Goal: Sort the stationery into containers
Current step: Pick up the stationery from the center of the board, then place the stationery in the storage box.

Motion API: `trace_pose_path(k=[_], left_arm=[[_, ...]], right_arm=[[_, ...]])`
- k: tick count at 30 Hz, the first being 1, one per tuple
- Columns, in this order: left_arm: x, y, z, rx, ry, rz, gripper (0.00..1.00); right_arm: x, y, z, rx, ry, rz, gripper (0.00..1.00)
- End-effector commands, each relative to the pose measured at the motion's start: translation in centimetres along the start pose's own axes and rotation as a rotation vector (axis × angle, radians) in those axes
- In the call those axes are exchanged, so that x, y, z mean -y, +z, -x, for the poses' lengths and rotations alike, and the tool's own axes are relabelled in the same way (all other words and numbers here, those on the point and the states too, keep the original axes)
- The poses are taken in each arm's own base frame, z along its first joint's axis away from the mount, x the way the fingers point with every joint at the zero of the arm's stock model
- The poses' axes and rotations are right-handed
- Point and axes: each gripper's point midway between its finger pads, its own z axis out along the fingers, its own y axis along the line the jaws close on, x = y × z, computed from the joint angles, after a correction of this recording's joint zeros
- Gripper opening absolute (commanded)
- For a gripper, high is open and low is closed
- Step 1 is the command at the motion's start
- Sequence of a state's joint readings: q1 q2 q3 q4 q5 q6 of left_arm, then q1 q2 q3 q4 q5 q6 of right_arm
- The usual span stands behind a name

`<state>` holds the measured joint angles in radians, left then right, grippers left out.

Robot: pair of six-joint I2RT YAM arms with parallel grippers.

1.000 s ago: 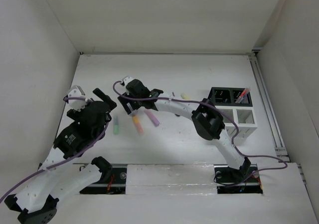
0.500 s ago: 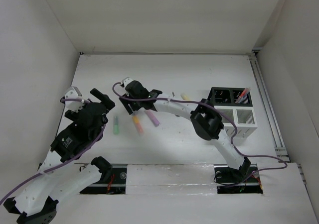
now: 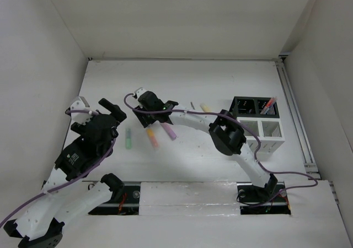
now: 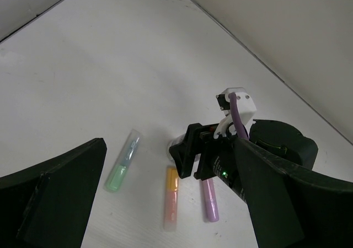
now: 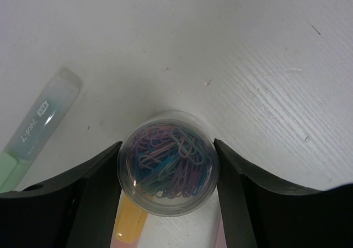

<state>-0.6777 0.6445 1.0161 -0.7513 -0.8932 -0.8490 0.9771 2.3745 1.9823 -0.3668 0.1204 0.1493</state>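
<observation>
My right gripper (image 3: 145, 117) (image 5: 168, 173) reaches far left, and its black fingers (image 5: 96, 195) press both sides of the small round clear tub (image 5: 168, 161) of coloured paper clips. The left wrist view shows the tub (image 4: 176, 147) at that gripper's tip (image 4: 190, 155). An orange marker (image 3: 151, 138) (image 4: 171, 195) lies just below it, a green marker (image 3: 128, 139) (image 4: 124, 162) to its left and a purple marker (image 3: 168, 130) (image 4: 209, 198) to its right. My left gripper (image 3: 98, 107) (image 4: 171, 217) is open and empty, left of the green marker.
A yellow marker (image 3: 205, 107) and a thin pen (image 3: 192, 104) lie mid-table. The organizer (image 3: 274, 139) stands at the right: two black compartments at the back, white slatted ones in front. Red pens (image 3: 269, 106) stand in its right black compartment. White walls enclose the table.
My left arm has hardly moved. My right gripper has stayed at the tub, shifting only slightly.
</observation>
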Motion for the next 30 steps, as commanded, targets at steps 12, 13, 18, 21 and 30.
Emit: trace_pose_path(k=[12,13,18,21,30], left_arm=[[0.6,0.1,0.3,0.008,-0.004,-0.017,0.99],[0.6,0.1,0.3,0.008,0.005,-0.017,0.99],[1.1,0.1,0.2,0.000,0.011,-0.040,0.99],[1.1,0.2,0.0,0.001,0.021,-0.041,0.99],[1.8,0.1,0.0,-0.011,0.038,-0.076,0.99]], right_arm=[[3.0,-14.4,12.1,0.309,0.002,-0.066,0.00],[4.2,-15.3,12.2,0.311,0.012,-0.093,0.00],[13.4,-20.7,10.2,0.281,0.066,-0.272,0.00],[18.9,-25.4,7.9,0.318,0.166,-0.335,0.00],[31.4,-33.8,-3.7,0.282,0.484,-0.680,0.00]])
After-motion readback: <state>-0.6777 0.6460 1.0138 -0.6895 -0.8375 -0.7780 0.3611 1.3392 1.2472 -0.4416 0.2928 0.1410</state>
